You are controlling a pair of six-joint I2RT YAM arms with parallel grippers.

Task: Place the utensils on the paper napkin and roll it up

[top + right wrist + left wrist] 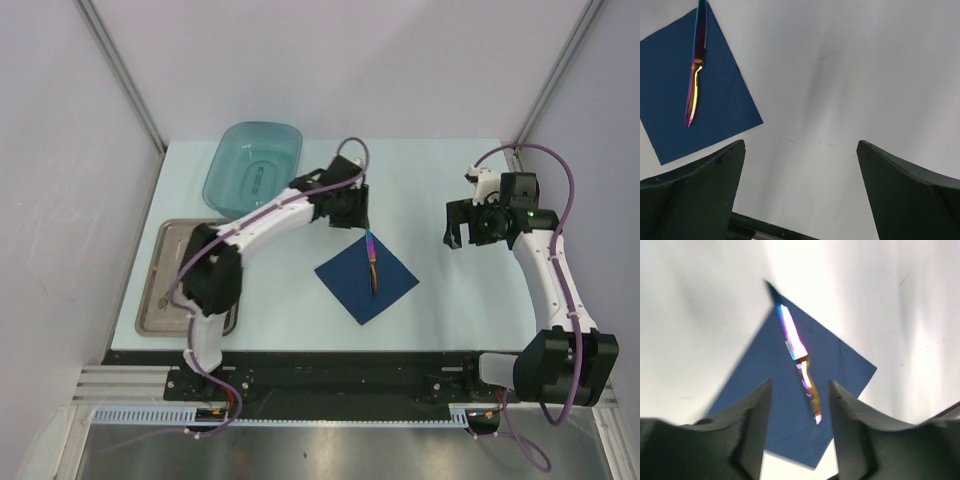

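The dark navy paper napkin (352, 285) lies as a diamond in the middle of the table. One utensil (372, 262), a slender iridescent pink-purple and gold knife, rests on it, its tip over the napkin's far corner. My left gripper (353, 216) hovers just beyond that corner, open, nothing between its fingers. In the left wrist view the utensil (797, 352) lies on the napkin (770, 380) below my left gripper (799, 386). My right gripper (462, 236) hangs open to the right of the napkin. Its wrist view shows the napkin (665, 115) and utensil (694, 80) at upper left of the gripper (801, 144).
A translucent teal tub (252, 165) stands at the back left. A grey-brown tray (165, 290) lies at the table's left edge, partly under the left arm. White tabletop (450, 290) surrounds the napkin.
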